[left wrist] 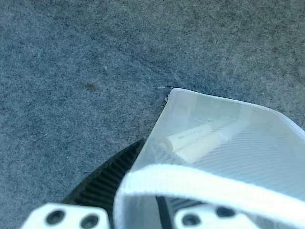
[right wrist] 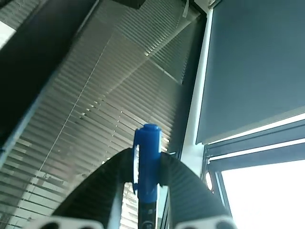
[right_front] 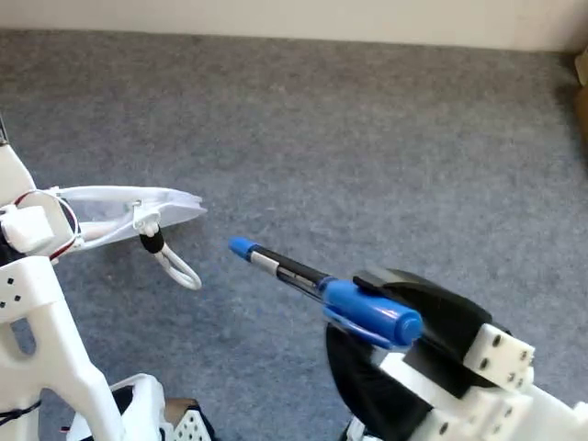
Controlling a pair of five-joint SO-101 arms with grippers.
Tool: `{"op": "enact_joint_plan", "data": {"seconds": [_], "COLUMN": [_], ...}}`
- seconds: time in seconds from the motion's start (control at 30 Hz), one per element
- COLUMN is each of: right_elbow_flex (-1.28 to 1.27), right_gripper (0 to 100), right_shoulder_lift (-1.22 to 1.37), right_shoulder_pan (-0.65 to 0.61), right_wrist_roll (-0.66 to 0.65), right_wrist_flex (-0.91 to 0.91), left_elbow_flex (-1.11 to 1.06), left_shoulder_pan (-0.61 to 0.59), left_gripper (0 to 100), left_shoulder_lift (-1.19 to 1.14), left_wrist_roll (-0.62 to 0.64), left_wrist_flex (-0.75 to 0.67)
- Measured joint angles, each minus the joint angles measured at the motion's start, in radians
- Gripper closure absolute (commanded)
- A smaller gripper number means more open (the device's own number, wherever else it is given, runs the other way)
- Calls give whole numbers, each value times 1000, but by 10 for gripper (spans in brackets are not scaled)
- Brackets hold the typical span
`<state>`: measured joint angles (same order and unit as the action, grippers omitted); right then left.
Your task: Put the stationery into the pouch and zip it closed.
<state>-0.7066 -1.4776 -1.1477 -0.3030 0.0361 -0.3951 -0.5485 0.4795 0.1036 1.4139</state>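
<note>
One blue pen [right_front: 285, 268], at 5 o'clock in the high view, is clamped between the right gripper's [right_front: 363, 299] fingers, its tip aimed toward 10 o'clock. One white mesh pouch [right_front: 138, 204], at 9 o'clock, is pinched at its edge by the left gripper [left wrist: 147, 167]; two pale sticks [left wrist: 190, 137] lie inside. One cord loop [right_front: 175, 262] hangs beneath. Grey carpet [right_front: 386, 129] covers the surface. Slatted blinds [right wrist: 95, 95] and one roller shade [right wrist: 252, 62] lie beyond.

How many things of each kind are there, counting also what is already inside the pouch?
Blue pen: 1
Mesh pouch: 1
Pale sticks inside the pouch: 2, as far as the mesh lets me tell
Total: 4
</note>
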Motion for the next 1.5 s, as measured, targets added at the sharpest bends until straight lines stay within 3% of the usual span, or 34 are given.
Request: {"op": "enact_joint_plan", "data": {"seconds": [0.2, 0.47, 1.03, 1.5], "right_elbow_flex": [2, 146, 163, 163], "right_gripper": [994, 994, 994, 994], "right_shoulder_lift": [126, 336, 647, 686], "right_shoulder_pan": [0, 0, 0, 0], "right_wrist_roll": [0, 0, 0, 0], "right_wrist_flex": [-15, -195, -204, 57], "left_elbow_flex": [0, 0, 0, -2], "left_shoulder_pan": [0, 0, 0, 0], "left_gripper": [992, 992, 992, 992], "left_shoulder_lift": [0, 0, 0, 0], "left_wrist_roll": [0, 0, 0, 0], "left_wrist_flex": [0, 0, 0, 0]}}
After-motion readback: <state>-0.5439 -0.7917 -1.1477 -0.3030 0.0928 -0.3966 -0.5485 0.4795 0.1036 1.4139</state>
